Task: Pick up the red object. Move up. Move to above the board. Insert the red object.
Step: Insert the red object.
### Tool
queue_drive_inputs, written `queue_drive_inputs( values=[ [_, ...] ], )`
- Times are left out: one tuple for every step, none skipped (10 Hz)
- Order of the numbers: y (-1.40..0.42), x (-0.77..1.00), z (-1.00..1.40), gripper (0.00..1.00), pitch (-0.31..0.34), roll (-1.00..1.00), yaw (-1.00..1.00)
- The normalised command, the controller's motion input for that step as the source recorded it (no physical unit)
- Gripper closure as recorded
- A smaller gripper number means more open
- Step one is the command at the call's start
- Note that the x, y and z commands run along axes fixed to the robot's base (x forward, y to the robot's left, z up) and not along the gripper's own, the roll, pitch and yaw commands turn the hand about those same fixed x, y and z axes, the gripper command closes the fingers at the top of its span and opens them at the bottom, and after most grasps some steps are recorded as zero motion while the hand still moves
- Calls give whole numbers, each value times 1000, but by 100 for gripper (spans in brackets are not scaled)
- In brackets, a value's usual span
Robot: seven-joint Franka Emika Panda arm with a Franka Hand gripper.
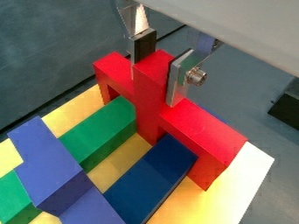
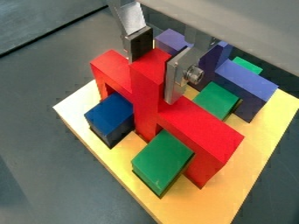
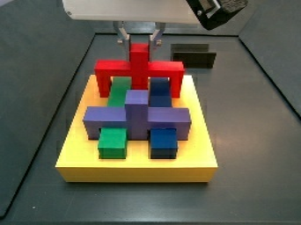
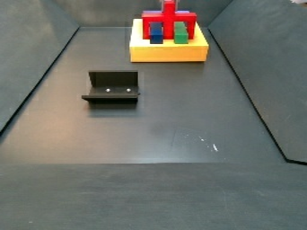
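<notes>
The red object [image 1: 198, 131] [image 2: 193, 131] stands upright on the yellow board [image 3: 141, 167] [image 2: 103, 150], its legs down at the board's far edge behind the purple cross block [image 3: 139, 114]. My gripper [image 1: 160, 74] [image 2: 158, 74] is directly above it, shut on the top of the central stem, one silver finger on each side. In one side view the gripper [image 3: 139, 39] [image 4: 168, 4] hangs over the red object [image 3: 139, 66] [image 4: 168, 18] on the board [image 4: 168, 52].
Green [image 2: 162, 162] and blue [image 2: 107, 115] blocks sit in the board next to the red legs. The dark fixture [image 4: 111, 88] [image 3: 194, 57] stands on the grey floor beside the board. Raised walls border the floor.
</notes>
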Motion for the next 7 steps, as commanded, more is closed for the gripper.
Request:
queue_drive_inputs(
  values=[
    [0, 0, -69, 100, 0, 53, 0],
    [46, 0, 0, 100, 0, 57, 0],
    [6, 89, -23, 100, 0, 66, 0],
    [0, 106, -131, 100, 0, 89, 0],
    [0, 183, -171, 100, 0, 71, -34],
    [0, 266, -100, 100, 0, 83, -129],
    [0, 131, -103, 100, 0, 80, -154]
  ],
)
